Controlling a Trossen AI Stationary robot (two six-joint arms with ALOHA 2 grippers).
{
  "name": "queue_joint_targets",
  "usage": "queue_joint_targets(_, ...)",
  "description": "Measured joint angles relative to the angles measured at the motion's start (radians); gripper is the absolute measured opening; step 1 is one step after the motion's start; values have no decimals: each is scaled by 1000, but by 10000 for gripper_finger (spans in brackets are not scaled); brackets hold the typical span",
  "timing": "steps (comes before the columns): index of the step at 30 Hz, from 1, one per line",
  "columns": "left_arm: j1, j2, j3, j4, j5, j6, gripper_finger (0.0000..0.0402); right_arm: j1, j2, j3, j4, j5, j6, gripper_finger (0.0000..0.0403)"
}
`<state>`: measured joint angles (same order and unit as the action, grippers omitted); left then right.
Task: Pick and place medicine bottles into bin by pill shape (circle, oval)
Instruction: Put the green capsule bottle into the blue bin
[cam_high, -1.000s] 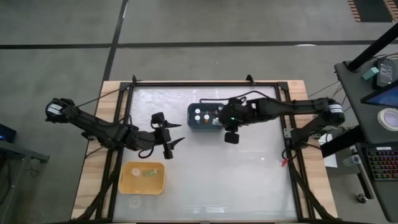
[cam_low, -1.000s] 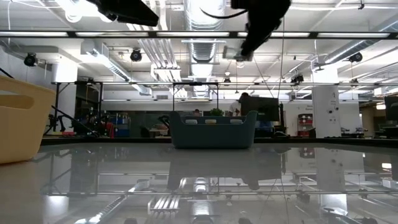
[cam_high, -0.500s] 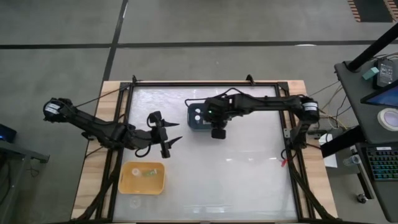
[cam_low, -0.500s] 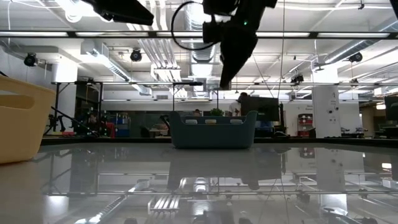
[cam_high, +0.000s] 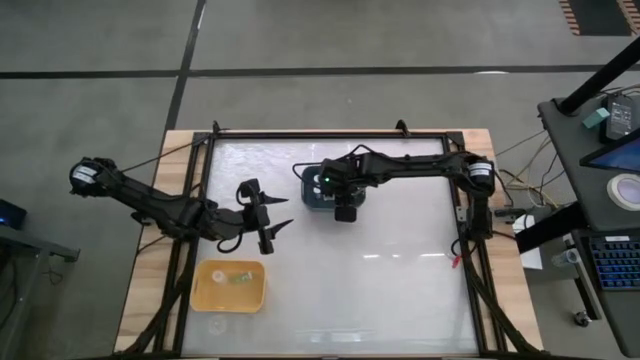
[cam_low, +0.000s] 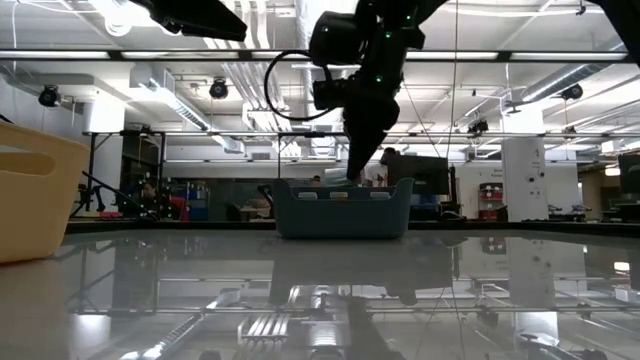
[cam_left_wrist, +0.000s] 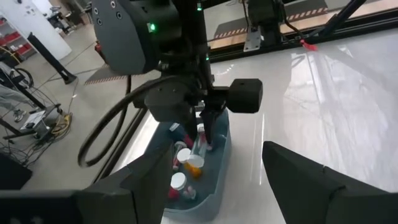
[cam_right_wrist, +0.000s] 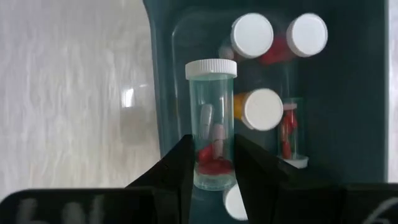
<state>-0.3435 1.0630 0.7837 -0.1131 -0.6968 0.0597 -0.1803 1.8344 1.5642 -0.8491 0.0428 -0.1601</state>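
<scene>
Low in the high view's lower left sits a yellow bin (cam_high: 230, 285) on the glossy white table (cam_high: 400, 270). Just above it the left gripper (cam_high: 272, 226) hangs spread wide, holding nothing. At centre, the right gripper (cam_right_wrist: 211, 163) pinches a clear, white-capped medicine bottle (cam_right_wrist: 212, 118) over the dark blue bin (cam_high: 310, 198), where other bottles (cam_right_wrist: 262, 109) lie. Beyond the table, the low view shows a hall with ceiling ducts (cam_low: 320, 45) and shelving.
</scene>
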Motion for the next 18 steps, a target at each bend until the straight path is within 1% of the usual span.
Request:
queue_joint_targets(9, 0, 0, -1, -1, 0, 0, 231, -7, 7, -8, 69, -2, -9, 93)
queue_joint_targets(18, 0, 0, -1, -1, 0, 1, 231, -8, 8, -23, 101, -2, -8, 93)
